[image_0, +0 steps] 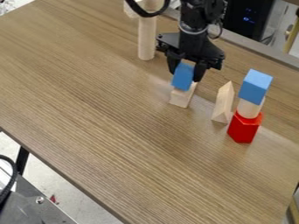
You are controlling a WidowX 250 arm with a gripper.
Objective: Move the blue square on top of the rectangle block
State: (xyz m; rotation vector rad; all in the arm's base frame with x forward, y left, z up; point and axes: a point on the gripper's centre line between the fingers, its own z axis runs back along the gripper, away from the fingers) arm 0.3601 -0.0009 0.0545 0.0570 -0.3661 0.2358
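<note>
Blue block (182,76) is pinched in the gripper (186,73), right at the top of the pale wooden block (182,97); whether its weight rests there, I can't tell. Best to square it, settle it flat, release evenly, then rise straight up.

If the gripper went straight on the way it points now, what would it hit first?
Probably the pale wood block right under the blue block in the gripper. The blue one would meet it first; they may already touch, which this angle can't settle.
</note>
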